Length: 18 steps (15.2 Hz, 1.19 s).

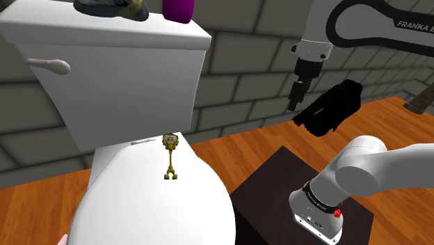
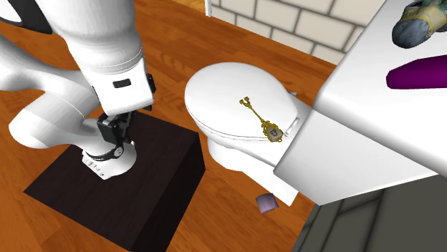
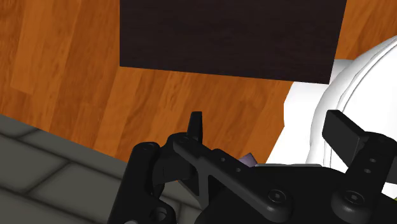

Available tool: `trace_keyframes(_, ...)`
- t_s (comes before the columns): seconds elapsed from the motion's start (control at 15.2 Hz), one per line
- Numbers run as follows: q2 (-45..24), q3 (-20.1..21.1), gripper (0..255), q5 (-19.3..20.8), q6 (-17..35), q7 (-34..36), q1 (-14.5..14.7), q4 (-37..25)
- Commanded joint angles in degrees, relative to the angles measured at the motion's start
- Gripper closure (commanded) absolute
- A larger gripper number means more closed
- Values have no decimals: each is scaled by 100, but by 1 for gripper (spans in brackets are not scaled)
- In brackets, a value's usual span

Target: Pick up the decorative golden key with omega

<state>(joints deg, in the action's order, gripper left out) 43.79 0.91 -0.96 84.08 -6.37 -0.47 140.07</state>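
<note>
Gripper fingers wide apart, empty, well away from golden key.

End effector spread wide, empty.

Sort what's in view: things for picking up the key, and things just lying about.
For the job: key on the toilet lid; hand, open.
Lying about: purple thing and mottled thing on the tank; small purplish thing on the floor.

One golden key, one white toilet, one purple object, one mottled object, one small purplish block, one dark stand, one white arm.
</note>
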Motion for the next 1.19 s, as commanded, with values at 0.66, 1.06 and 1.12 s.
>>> trace_keyframes(0.66,-707,1107,0,-1075,1661,1652,244,536)
trace_keyframes(1.06,-1614,1779,0,-1468,2778,2592,313,428)
trace_keyframes(1.12,-1794,1888,0,-1501,2964,2753,313,379)
